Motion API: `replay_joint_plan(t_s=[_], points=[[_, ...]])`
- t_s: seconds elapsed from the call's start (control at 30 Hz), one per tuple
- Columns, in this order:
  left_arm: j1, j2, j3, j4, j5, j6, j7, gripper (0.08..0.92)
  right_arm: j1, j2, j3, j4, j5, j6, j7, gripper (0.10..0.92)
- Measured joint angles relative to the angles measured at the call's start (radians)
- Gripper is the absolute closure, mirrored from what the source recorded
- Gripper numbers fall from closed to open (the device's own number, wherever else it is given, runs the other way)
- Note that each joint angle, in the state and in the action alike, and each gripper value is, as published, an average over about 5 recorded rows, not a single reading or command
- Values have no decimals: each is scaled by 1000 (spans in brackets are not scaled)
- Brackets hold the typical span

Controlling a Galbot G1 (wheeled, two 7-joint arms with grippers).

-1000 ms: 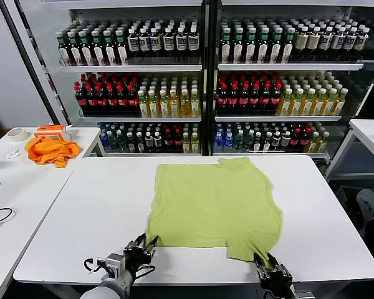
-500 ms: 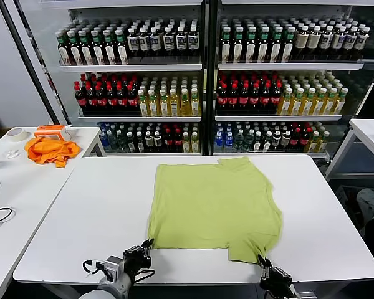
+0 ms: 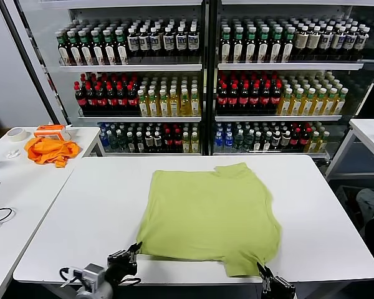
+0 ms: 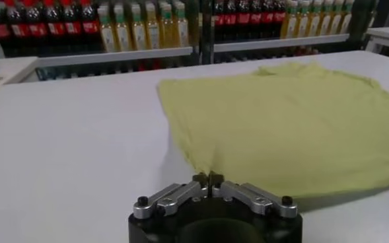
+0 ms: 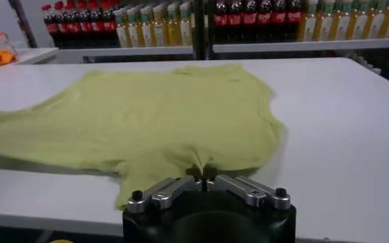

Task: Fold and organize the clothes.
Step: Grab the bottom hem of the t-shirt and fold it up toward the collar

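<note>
The shirt [image 3: 209, 215] lies spread on the white counter [image 3: 87, 212], filling the middle and lower middle of the head view, plain side up, its collar toward the right. Its near edge now stops short of the counter's front edge at the bottom of the frame. A second ago that edge lay further back and the cloth sat squarer; since then the whole shirt has slid toward the robot and skewed a little, its near left corner drawn out to a point.

Both pincers have gone from part open to closed. The left pincer [image 3: 134, 252], at lower left, is shut on the near left hem corner; its wrist view shows the cloth running up into the closed tips [image 4: 208, 179]. The right pincer [image 3: 262, 271], at lower right, is shut on the near right corner, likewise pinched in its wrist view [image 5: 201, 179].

So the grasp looks made, and the pull has probably taken the slack out of the near edge. The likely next step is pulling the lifted near edge further toward the robot, then letting go.

An orange cloth [image 3: 50, 151] and a tape roll [image 3: 16, 134] lie on a side table at upper left, well away from the shirt. Bottle shelves [image 3: 202, 75] stand behind. Nothing lies on the shirt or in the fold's path.
</note>
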Motion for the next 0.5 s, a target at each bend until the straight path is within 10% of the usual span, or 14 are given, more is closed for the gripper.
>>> replay_joint_plan(t_s=[0.5], points=[[-162, -14, 9, 102, -62, -47, 59, 918, 307, -11, -50, -117, 109, -101, 30, 913]])
